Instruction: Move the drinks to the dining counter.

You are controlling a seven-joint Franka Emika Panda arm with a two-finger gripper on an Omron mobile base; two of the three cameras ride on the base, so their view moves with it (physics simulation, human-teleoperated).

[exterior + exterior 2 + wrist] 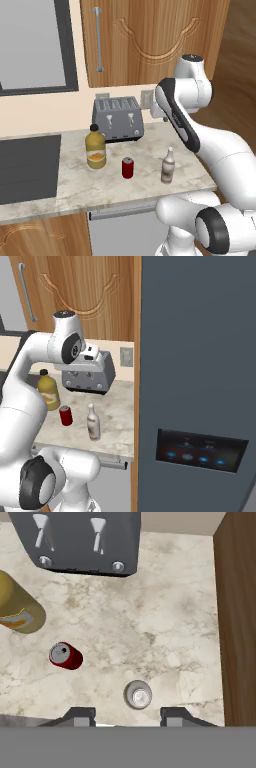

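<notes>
All three drinks stand on the marble worktop (145, 182), none yet carried to the dining counter, so the job looks to be at its very first pick. The orange-juice bottle (95, 147) stands at the left, just in front of the grey toaster (118, 119); the small red can (128, 167) is near the middle, and the slim whitish bottle (168, 165) stands to its right, nearer the front edge. From the hand camera the gripper (128, 716) hangs high above the worktop looking straight down, with the slim bottle's pale top (138, 694) just above the gap between the two fingertips. The jaws stand apart and hold nothing; how wide they are against the bottle's neck is hard to judge from this height. The next move likely calls for a straight descent, centring the fingers around the slim bottle before closing. Room is fair: the can is well clear on the left, the toaster is far behind. To the right, a tall wooden panel (239, 622) borders the worktop, and the worktop's front edge is close below the bottle, so a nudge could tip it off.
</notes>
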